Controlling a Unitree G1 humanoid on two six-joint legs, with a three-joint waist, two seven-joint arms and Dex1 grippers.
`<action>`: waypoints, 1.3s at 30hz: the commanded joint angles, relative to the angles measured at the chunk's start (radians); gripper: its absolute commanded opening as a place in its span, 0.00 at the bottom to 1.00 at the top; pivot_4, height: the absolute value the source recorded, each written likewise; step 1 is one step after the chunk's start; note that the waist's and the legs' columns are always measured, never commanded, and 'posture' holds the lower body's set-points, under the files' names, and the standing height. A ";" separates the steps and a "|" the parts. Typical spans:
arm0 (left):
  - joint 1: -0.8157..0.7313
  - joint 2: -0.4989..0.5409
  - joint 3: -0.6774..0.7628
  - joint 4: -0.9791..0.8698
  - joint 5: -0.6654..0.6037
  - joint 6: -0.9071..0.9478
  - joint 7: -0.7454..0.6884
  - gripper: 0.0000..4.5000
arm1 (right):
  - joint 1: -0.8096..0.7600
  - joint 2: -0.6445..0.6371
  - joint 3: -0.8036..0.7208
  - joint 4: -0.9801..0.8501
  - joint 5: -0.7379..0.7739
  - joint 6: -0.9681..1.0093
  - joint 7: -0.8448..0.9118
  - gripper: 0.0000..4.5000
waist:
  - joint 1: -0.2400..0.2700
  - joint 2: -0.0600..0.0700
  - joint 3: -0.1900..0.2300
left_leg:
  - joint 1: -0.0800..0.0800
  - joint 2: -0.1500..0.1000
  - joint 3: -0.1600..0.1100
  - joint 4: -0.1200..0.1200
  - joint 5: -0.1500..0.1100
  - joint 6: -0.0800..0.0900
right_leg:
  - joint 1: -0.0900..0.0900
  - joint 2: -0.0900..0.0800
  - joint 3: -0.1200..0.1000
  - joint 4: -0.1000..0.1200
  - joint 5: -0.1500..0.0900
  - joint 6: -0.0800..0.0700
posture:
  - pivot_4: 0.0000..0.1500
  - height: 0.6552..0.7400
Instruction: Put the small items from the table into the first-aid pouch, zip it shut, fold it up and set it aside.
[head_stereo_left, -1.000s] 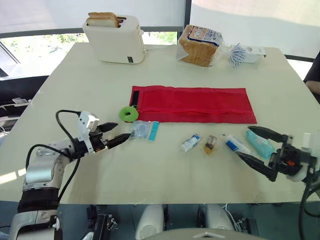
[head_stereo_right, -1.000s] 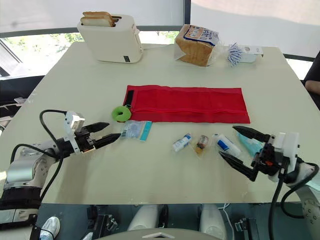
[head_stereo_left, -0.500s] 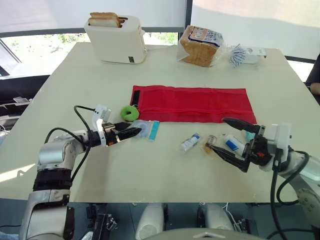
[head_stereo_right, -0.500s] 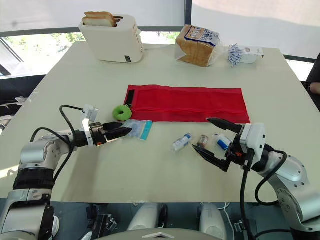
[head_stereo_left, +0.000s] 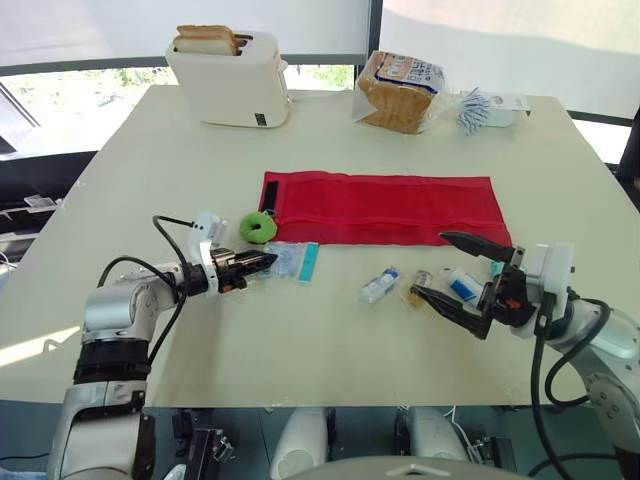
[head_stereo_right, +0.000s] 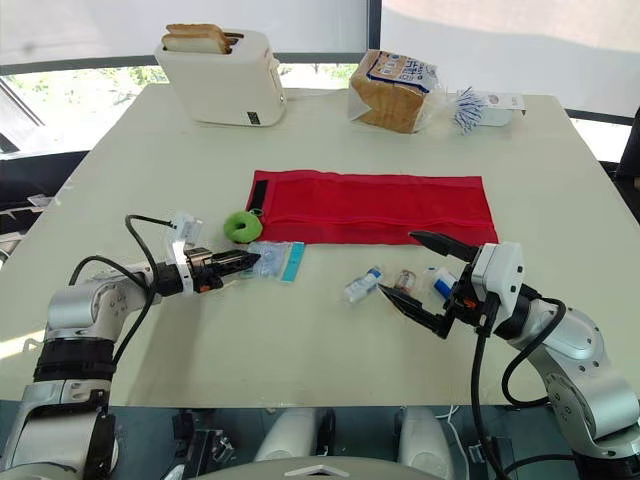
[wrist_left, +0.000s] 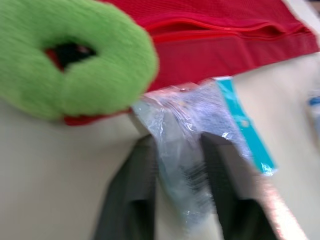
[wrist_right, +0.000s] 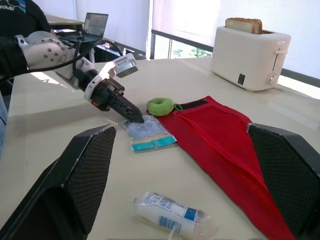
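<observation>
On the table (head_stereo_left: 300, 340), mid-way across, the red first-aid pouch (head_stereo_left: 385, 208) lies flat & unfolded, long side toward the robot; a green ring (head_stereo_left: 258, 227) sits touching its left end. Small items are all out on the table, in a row just in front of the pouch: clear packet (head_stereo_left: 290, 261) w/ a teal strip at left, then small white bottle (head_stereo_left: 380, 285), brown vial (head_stereo_right: 404, 280), white-blue tube (head_stereo_left: 462, 285). Nothing looks loaded, so the job's at its start.

What's new: left gripper (wrist_left: 177, 175), which a sec ago hung short of the clear packet w/ tips apart, has slid fwd; its fingers (wrist_left: 132, 200) are now closing on the packet's near edge, plastic btwn them, just beside the green ring. Looks like the 1st pick is being made, lift not begun. Right gripper (head_stereo_left: 428, 265) was out by the table's right edge; it has swung inward & now sits wide open, one finger over the pouch's near right corner, the other by the brown vial, w/ vial & tube roughly btwn. Prob lining up the 2nd pick; nothing held.

Can't tell if a pouch zip is open, and that needs sorting before the packet goes in. Thin plastic could slip from an edge pinch.

Far side, well apart: toaster (head_stereo_left: 232, 85) w/ bread in it, bread bag (head_stereo_left: 402, 90)
</observation>
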 joint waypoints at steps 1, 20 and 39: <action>0.028 -0.002 0.024 -0.050 -0.030 0.019 -0.002 0.02 | -0.012 -0.001 -0.012 -0.050 0.011 0.006 -0.022 1.00 | -0.002 0.000 0.000 | 0.000 0.000 0.000 0.000 0.000 0.000 | 0.000 0.000 0.000 0.000 0.000 0.000 | 1.00 1.00; -0.067 -0.109 -0.031 -0.387 -0.181 -0.010 -0.005 0.02 | -0.407 0.003 -0.006 0.021 0.550 0.736 -0.478 1.00 | -0.003 -0.005 0.003 | -0.002 0.001 -0.001 0.000 0.002 -0.003 | -0.001 -0.002 0.000 0.000 0.000 -0.001 | 1.00 1.00; -0.385 -0.028 -0.293 -0.145 0.024 -0.388 -0.490 0.02 | -0.783 -0.075 0.098 0.353 0.762 1.033 -0.426 1.00 | -0.002 -0.004 0.005 | -0.019 -0.002 0.000 0.010 -0.001 0.002 | -0.014 0.002 0.001 0.005 0.000 0.000 | 1.00 1.00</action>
